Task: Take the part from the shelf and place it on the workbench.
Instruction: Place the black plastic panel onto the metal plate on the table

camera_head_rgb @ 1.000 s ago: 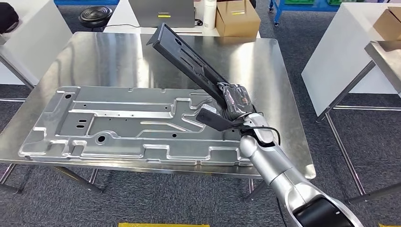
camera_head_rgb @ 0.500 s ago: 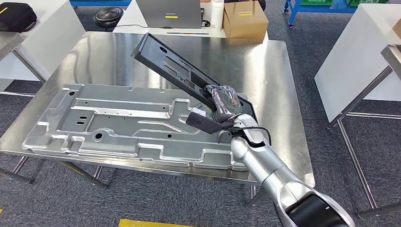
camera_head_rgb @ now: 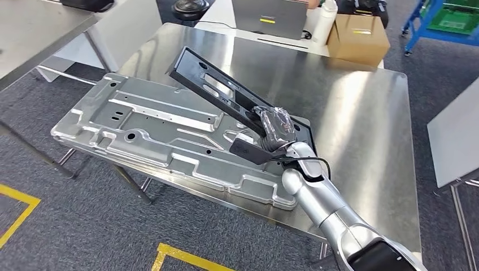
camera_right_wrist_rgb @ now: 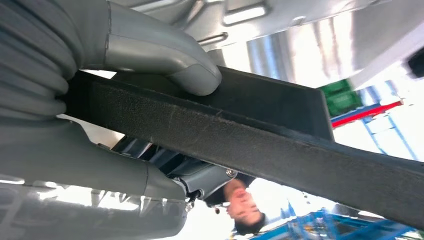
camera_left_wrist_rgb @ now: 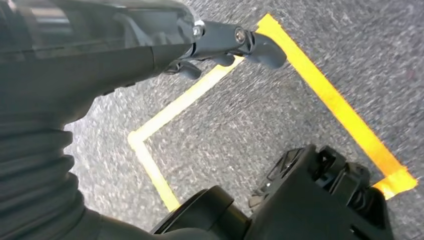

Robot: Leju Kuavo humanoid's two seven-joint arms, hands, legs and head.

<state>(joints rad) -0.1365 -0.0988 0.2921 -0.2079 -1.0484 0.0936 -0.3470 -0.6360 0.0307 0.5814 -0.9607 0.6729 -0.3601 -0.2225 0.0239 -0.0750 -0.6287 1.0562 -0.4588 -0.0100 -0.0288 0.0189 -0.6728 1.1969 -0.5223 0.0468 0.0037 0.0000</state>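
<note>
A long black metal part [camera_head_rgb: 214,87] with cut-outs slants over the steel workbench [camera_head_rgb: 350,113]. Its far end is raised above a big silver stamped panel [camera_head_rgb: 152,130], and its near end is low by the bench top. My right hand [camera_head_rgb: 275,127] grips the part close to that near end. In the right wrist view the grey thumb [camera_right_wrist_rgb: 170,65] presses on the black part [camera_right_wrist_rgb: 280,145] and the fingers wrap around its other side. My left hand [camera_left_wrist_rgb: 230,42] hangs over the carpet floor, its fingers apart and holding nothing.
A cardboard box [camera_head_rgb: 357,38], a white bottle [camera_head_rgb: 325,16] and a laptop [camera_head_rgb: 269,16] stand at the bench's far edge. Another steel table [camera_head_rgb: 34,28] is at the left. Yellow tape [camera_head_rgb: 186,257] marks the floor. A person [camera_right_wrist_rgb: 245,210] is behind the part.
The whole picture has shifted, so the camera has moved and the bench now lies askew. My right hand keeps its grip on the black part above the silver panel.
</note>
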